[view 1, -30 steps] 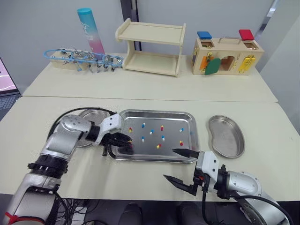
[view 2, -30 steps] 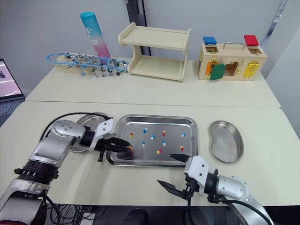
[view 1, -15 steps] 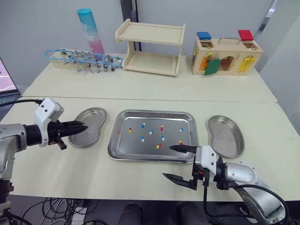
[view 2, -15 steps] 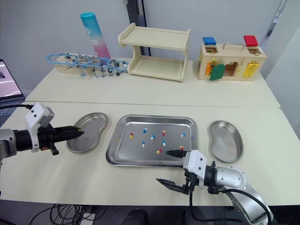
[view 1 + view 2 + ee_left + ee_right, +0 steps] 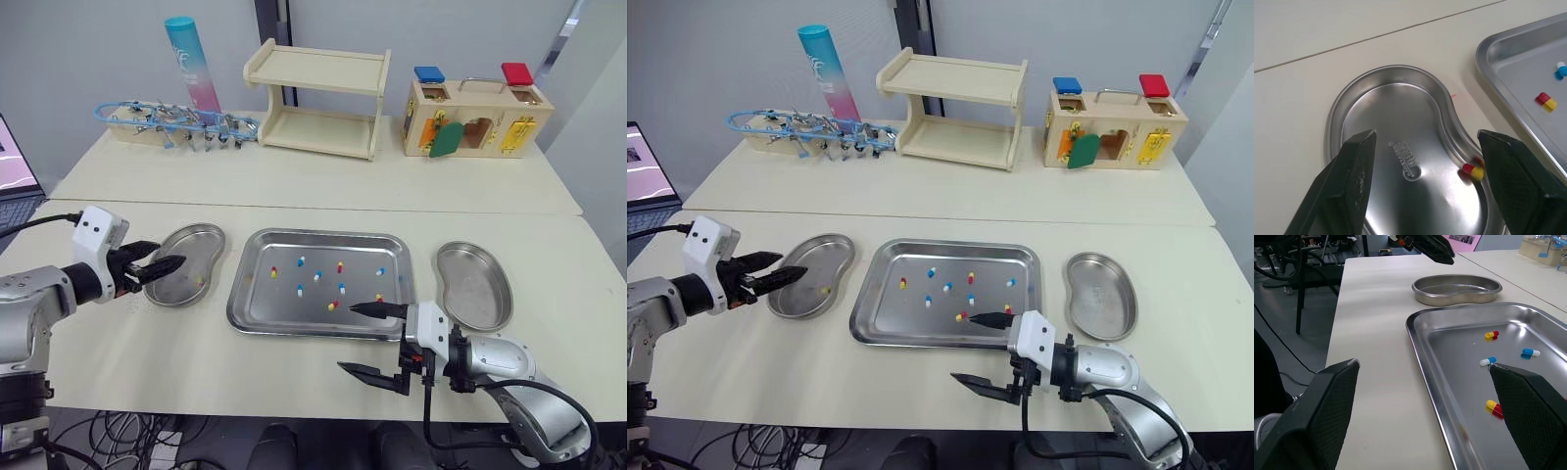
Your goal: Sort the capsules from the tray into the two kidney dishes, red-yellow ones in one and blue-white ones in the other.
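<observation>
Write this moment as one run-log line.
left gripper: jaws open at left kidney dish | red-yellow capsule: in it | right gripper: jaws open at tray near edge | right kidney dish: empty

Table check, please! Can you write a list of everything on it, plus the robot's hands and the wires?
Surface: two beige tables pushed together.
Job's things: tray holds several capsules of both colours; left kidney dish holds one red-yellow capsule; right kidney dish holds none.
Clutter: wooden shelf, lock box, blue tube, blue wire rack, all at the back.
Grippers: left gripper open over the left kidney dish; right gripper open at the tray's near edge.
Cables: black cable by the left arm.
Surroundings: laptop at the left, grey wall.
</observation>
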